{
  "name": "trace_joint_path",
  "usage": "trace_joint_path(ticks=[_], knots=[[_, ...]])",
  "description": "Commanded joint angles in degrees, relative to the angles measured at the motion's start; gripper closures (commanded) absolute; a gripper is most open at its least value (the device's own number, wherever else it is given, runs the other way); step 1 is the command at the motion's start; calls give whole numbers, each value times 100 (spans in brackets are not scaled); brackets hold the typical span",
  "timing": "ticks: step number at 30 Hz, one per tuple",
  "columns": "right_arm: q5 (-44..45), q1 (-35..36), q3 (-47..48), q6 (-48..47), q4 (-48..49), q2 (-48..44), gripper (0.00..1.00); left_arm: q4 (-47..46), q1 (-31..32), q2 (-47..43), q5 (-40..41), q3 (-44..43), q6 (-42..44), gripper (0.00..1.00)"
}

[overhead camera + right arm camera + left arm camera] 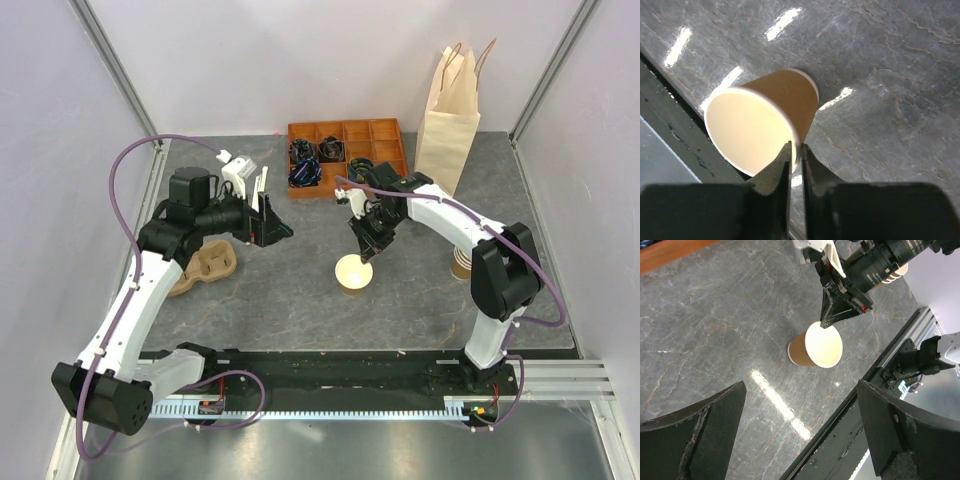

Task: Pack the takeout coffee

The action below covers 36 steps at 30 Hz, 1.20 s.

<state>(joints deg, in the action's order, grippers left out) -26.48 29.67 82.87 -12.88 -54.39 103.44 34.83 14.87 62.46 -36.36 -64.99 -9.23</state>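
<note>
Grey table (pixel 280 300) | lidless cup (pixel 354 273) empty; right claw (pixel 363 254) pinches its rim; left claw (pixel 284 231) wide open, holding nothing

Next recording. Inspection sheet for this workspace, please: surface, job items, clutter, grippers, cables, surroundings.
Surface: grey stone-look table, light glare.
Job's things: lidded coffee nothing seen; lidless paper cup upright mid-table; paper bag upright, far right.
Clutter: orange tray holding black items; pulp carrier at left; cup stack at right.
Grippers: left gripper open, empty; right gripper pinching the lidless cup's rim.
Cables: purple cables along both arms.
Surroundings: pale walls, metal frame posts.
</note>
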Motion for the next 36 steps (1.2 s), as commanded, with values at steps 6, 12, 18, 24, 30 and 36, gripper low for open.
trace_joint_path(ticks=[6,12,18,24,30,36], knots=[[319,-40,273,-249,-395,-262,39,182,-28,-181,-196,153,238,0],[941,-470,625,-1250,-1317,-666,30,244,-46,-278,-240,101,317,0],[2513,-559,12,-2884,-1513,-1027,31,314,-81,-252,-231,39,291,0],[3499,-550,-796,-3921,-1022,-1272,34,305,-134,-243,-266,74,177,0],[4247,-541,-2140,-4722,68,-1888,36,253,-169,-181,-301,101,54,1],[4801,-550,-3531,-5496,1219,-2626,39,226,-231,-155,-372,92,-87,1]])
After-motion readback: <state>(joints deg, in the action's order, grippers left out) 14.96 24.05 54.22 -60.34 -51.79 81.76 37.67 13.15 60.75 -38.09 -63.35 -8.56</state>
